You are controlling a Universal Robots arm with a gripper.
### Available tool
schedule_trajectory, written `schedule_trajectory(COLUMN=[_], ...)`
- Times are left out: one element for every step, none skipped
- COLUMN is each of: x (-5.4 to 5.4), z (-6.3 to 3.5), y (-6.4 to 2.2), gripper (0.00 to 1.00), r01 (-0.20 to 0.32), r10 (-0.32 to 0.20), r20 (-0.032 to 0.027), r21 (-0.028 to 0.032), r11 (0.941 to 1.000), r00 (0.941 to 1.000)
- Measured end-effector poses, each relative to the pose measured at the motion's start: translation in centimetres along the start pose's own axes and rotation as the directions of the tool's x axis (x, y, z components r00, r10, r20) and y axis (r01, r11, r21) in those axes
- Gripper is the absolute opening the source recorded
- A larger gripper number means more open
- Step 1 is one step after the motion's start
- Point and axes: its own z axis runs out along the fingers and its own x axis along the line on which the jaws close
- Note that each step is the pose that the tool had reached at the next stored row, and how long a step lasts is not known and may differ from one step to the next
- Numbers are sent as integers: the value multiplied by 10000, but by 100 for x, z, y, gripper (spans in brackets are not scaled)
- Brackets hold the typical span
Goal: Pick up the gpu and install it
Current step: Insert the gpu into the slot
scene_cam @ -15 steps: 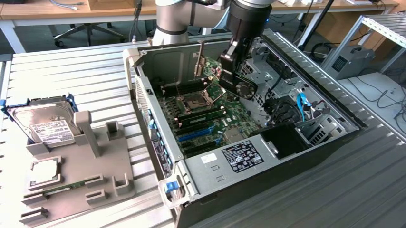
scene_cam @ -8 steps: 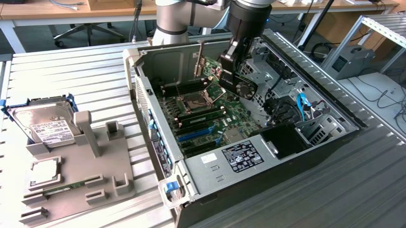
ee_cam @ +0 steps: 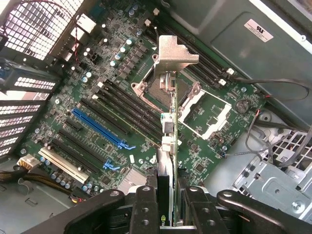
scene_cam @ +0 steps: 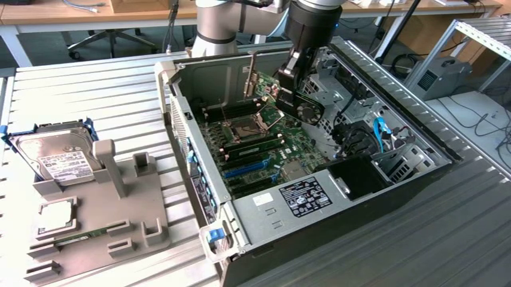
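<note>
Overhead, tool (ee_cam: 169, 200) clamped partway shut on gpu (ee_cam: 168, 127) — card edge-on in its grip, hanging above motherboard (ee_cam: 112, 112), inside open case (scene_cam: 375, 197)

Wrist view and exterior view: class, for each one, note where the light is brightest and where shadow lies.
Exterior view: the ribbed table is evenly bright, while the inside of the computer case lies in shade. Wrist view: the bracket of the gpu glints pale, the vent grille glares white, and the gripper clamping the card is dark.
</note>
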Motion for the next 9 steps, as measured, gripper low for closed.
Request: schedule_trajectory(x=[0, 0, 0, 0, 0, 0, 0, 0, 0], z=[0, 0, 0, 0, 0, 0, 0, 0, 0], y=[0, 0, 0, 0, 0, 0, 0, 0, 0], gripper=[26, 26, 26, 26, 26, 26, 26, 26, 26], r01=[25, 40, 58, 72, 88, 103, 118, 132, 148], r10=[-25, -40, -58, -72, -88, -103, -118, -132, -148], r20=[1, 1, 2, 2, 2, 3, 3, 3, 4], r21=[-1, -1, -2, -3, -3, -3, -4, -4, -5], r11=[10000, 10000, 10000, 10000, 10000, 9999, 9999, 9999, 9999], r00=[10000, 10000, 10000, 10000, 10000, 9999, 9999, 9999, 9999])
